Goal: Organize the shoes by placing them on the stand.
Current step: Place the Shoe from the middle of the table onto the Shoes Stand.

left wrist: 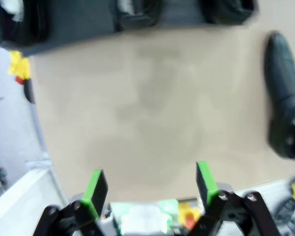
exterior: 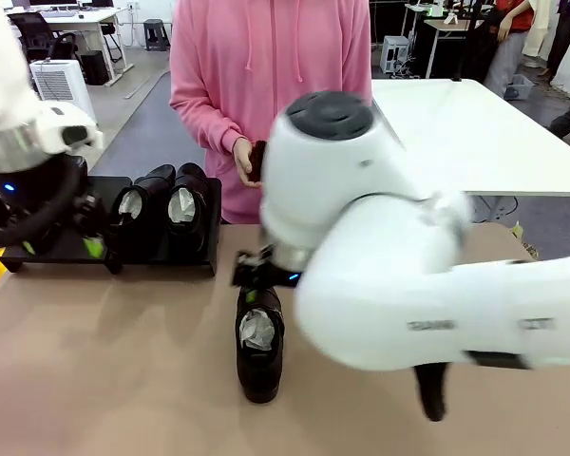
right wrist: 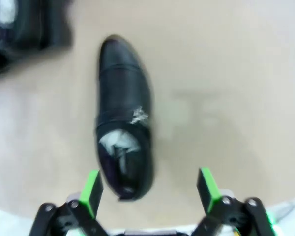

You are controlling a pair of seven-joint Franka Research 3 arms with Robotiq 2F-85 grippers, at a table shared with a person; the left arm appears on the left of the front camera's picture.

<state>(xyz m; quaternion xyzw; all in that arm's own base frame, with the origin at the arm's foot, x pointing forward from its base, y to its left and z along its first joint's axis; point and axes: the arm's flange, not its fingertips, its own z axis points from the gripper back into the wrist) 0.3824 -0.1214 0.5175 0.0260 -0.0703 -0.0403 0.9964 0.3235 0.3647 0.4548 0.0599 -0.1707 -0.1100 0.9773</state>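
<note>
Three glossy black shoes (exterior: pixel 138 204) (exterior: pixel 185 204) stuffed with white paper stand side by side on the low black stand (exterior: pixel 38 255) at the far left. A fourth shoe (exterior: pixel 259 342) (right wrist: pixel 123 113) lies on the tan table in front of the stand's right end, toe pointing away from me. My right gripper (exterior: pixel 258 294) (right wrist: pixel 148 187) hangs open high above the shoe, not touching it. My left gripper (exterior: pixel 65 245) (left wrist: pixel 150 184) is open and empty in front of the stand (left wrist: pixel 88 24). The left wrist view catches the loose shoe (left wrist: pixel 285 113) at the right.
A person in a pink hoodie (exterior: pixel 266 66) stands at the far edge, holding a small dark thing (exterior: pixel 256 161) in one hand. The table's left edge (left wrist: pixel 39 142) runs close to my left gripper. A white table (exterior: pixel 475 133) stands behind at right.
</note>
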